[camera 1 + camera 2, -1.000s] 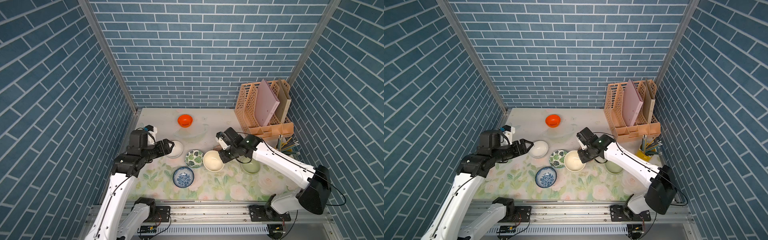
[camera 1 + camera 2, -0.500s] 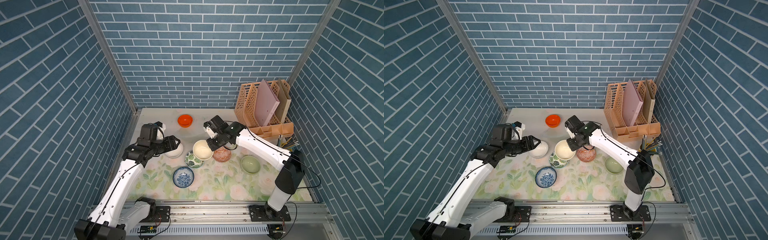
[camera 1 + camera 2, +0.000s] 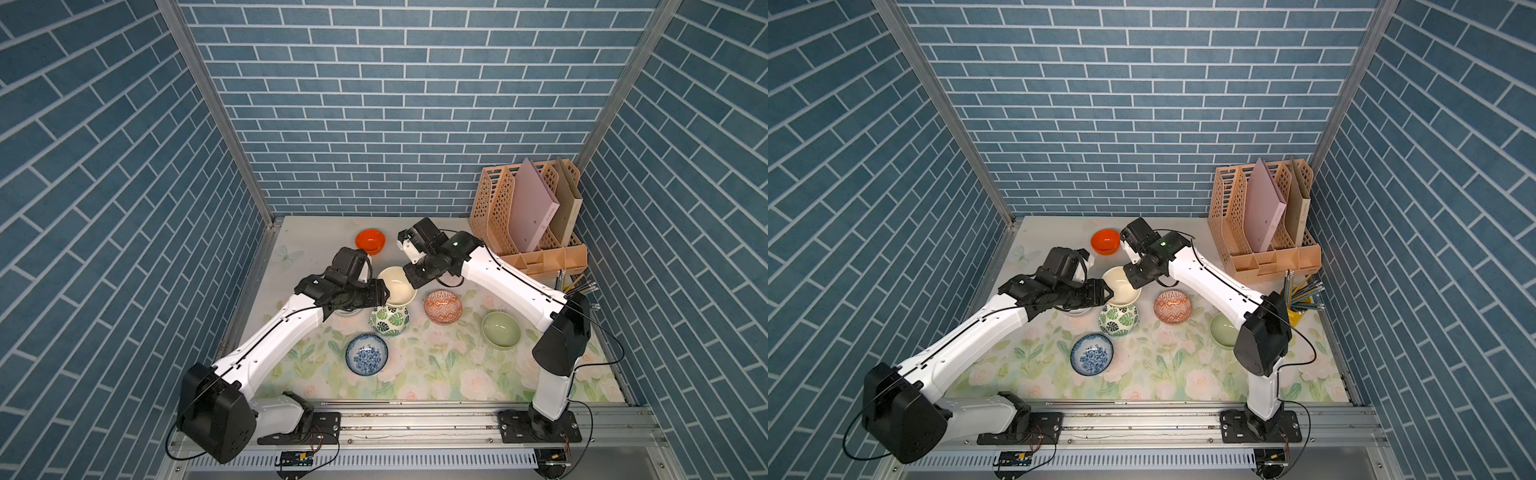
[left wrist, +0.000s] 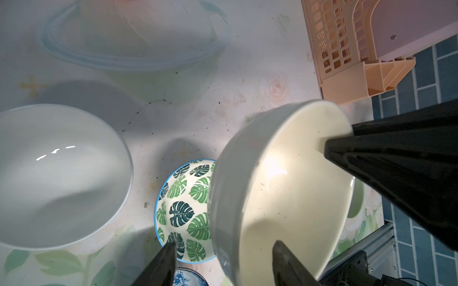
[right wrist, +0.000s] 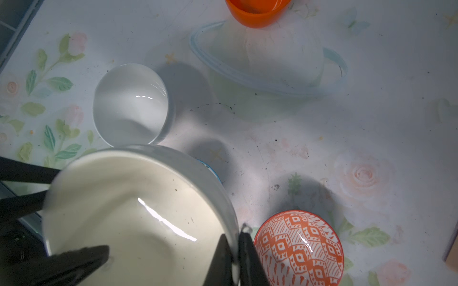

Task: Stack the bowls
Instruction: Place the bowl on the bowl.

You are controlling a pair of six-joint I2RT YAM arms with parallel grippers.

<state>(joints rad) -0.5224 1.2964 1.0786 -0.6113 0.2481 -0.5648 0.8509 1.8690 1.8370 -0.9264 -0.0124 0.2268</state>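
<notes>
L gripper (image 4: 224, 245): jaws apart, straddling rim of cream bowl (image 3: 397, 287); one finger inside, one outside, gaps show both sides, no pinch seen.
white bowl (image 4: 57, 173): upright on floral mat (image 3: 436, 374), left of centre; mostly hidden under L wrist in both top views; near leaf-print bowl (image 3: 390, 321), not touching.
blue-floral bowl (image 3: 367, 354): upright, nearest the front rail, just fwd of leaf-print bowl, apart from it.
orange bowl (image 3: 370, 241): upright at back of mat, well apart from the rest.
leaf-print bowl: upright, mid-mat; cream bowl overhangs its back edge.
cream bowl: off the mat, tilted, between the two grippers, above leaf-print bowl; whether they touch, can't tell.
R gripper (image 5: 234, 235): closed, pinching cream bowl's rim on the side opp. the L gripper.
red-pattern bowl (image 3: 443, 306): upright on mat, right of leaf-print bowl, near but apart.
pale green bowl (image 3: 500, 329): upright, right side of mat, beside R arm's elbow.
file rack (image 3: 498, 216): back-right corner, folders standing in it.
pencil cup (image 3: 1295, 311): yellow, w/ pencils, right edge, just fwd of file rack.
</notes>
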